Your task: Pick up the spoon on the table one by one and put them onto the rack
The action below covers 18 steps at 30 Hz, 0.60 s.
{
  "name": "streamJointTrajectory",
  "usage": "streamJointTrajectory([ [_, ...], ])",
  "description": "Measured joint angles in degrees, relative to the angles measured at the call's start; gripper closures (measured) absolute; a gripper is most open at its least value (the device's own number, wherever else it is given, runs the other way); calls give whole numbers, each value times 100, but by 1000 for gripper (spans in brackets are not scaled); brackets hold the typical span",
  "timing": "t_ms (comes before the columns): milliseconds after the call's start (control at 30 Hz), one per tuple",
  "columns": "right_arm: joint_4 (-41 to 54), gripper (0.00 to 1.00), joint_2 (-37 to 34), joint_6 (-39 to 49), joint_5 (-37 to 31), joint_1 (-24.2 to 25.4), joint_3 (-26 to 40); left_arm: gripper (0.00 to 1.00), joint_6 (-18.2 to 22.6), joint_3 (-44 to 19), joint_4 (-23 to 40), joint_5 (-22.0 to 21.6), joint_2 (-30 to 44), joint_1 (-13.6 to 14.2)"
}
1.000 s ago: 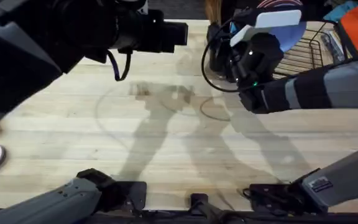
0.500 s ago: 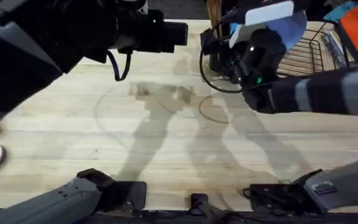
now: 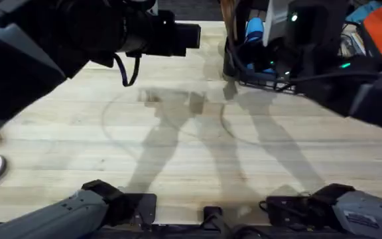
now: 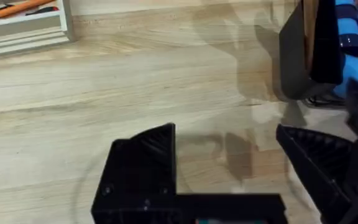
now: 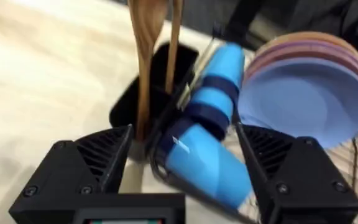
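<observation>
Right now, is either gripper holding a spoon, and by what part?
Neither. The right gripper is open beside the utensil cup, where both wooden spoons stand; the left gripper is open over bare table.

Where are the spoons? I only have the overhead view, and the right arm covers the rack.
Observer: The right wrist view has both spoons standing upright in the rack's black cup.
Operator: Is the right gripper holding anything?
Observer: No. The right gripper is open and empty, with a tilted blue bottle just ahead of it.
Operator: And the left?
Observer: In its wrist view, the left gripper is open over bare table.
</observation>
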<state>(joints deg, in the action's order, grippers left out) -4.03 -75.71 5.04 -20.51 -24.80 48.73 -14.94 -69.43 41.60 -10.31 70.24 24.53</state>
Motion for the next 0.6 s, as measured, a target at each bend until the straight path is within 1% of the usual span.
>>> streamJointTrajectory([
  [133, 1503, 7, 276, -236, 85, 129, 543, 7, 0, 0, 0, 0, 0, 0],
  [267, 2785, 7, 425, -540, 401, 441, 1192, 7, 0, 0, 0, 0, 0, 0],
  [400, 3708, 7, 486, -763, 728, 823, 1765, 7, 0, 0, 9, 0, 0, 0],
  [533, 4483, 7, 499, -848, 893, 1134, 2162, 7, 1, 0, 38, 0, 0, 0],
  [600, 4787, 7, 539, -894, 991, 1301, 2352, 7, 0, 0, 203, 0, 0, 0],
])
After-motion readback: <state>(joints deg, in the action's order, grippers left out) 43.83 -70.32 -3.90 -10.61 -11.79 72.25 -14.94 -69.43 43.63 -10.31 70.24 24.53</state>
